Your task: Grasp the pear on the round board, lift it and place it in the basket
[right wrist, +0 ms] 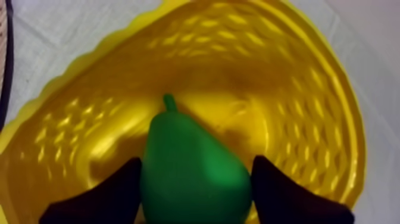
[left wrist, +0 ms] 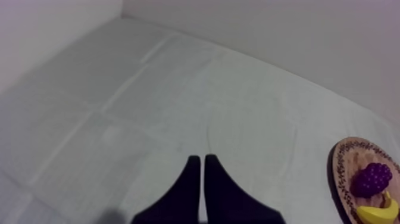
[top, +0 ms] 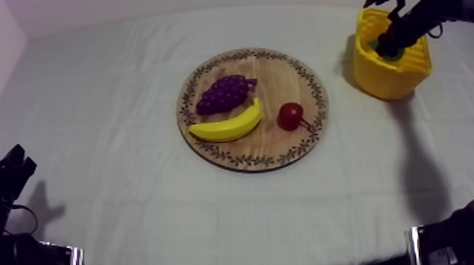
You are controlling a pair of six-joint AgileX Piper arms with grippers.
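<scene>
A: Right arm, status?

B: Right gripper (top: 388, 47) is down inside the yellow basket (top: 392, 80), which stands at about 2 o'clock from the wooden board (top: 277, 71). In the right wrist view the pear (right wrist: 193, 174) sits between the two black fingers (right wrist: 122, 190), stem pointing at 12 o'clock, and both fingers touch its sides. I read the jaws as clamped on the pear.

A: Pear resting on the basket floor?

B: Cannot tell. It is well below the rim, with basket wall all round it.

A: The board?

B: The pear's gone from it. Grapes (top: 223, 93) lie at 10 o'clock, the banana (top: 228, 127) at 8 o'clock just beside them, and the small red fruit (top: 289, 115) at 4 o'clock, apart from the other two.

A: Left arm?

B: Parked low at 8 o'clock from the board. Left gripper (left wrist: 202, 162) has its fingers together in a narrow wedge, nothing in them, over bare cloth (left wrist: 119, 119).

A: Progress, then?

B: My judgement: pick and carry are done, and the task is nearly complete. What's left is to open the jaws, let the pear settle, and lift clear without catching the rim.
</scene>
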